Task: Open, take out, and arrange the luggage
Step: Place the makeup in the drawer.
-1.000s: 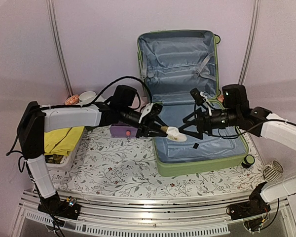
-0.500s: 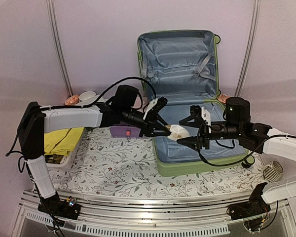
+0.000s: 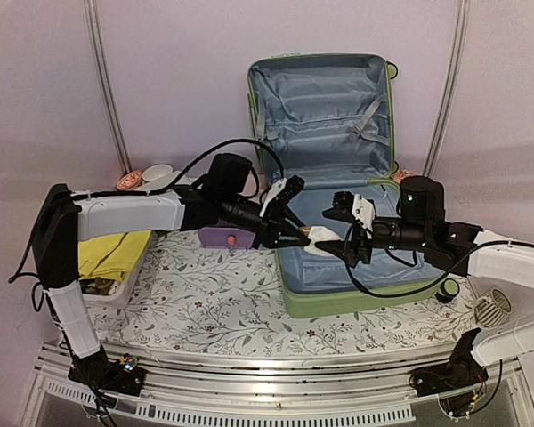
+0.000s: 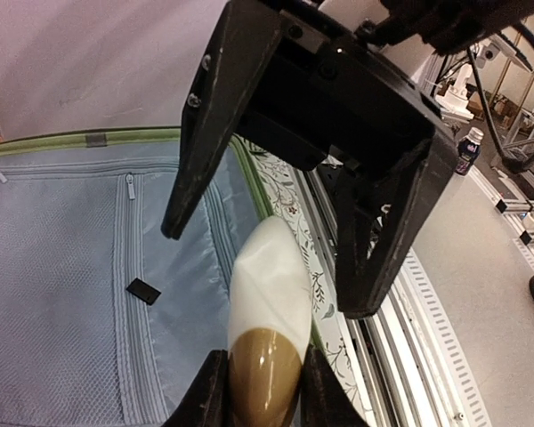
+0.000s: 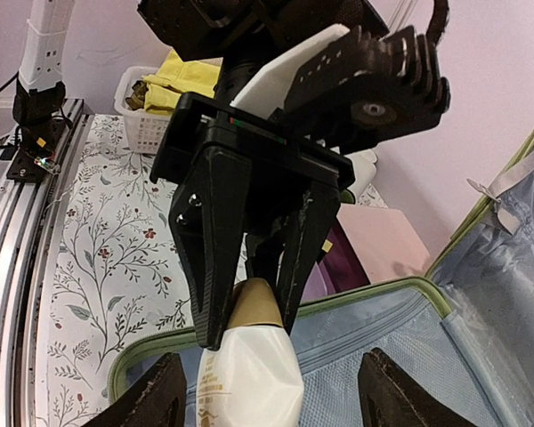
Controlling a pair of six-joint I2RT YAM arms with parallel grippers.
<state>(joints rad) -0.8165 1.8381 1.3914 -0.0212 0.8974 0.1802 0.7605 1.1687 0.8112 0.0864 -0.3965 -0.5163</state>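
Top view: the large light-green hard-shell suitcase lies open on the floral-patterned bench, with its lid upright against the wall. Left wrist view: the left tool is clamped on the brown cap of a white bottle. Right wrist view: the right tool has its fingers apart, either side of the bottle.

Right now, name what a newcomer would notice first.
The open light-green luggage sits at the back of the table, lid upright. Above its lower half the left end effector grips a white bottle by its brown cap, and the right end effector stands open around the white end.
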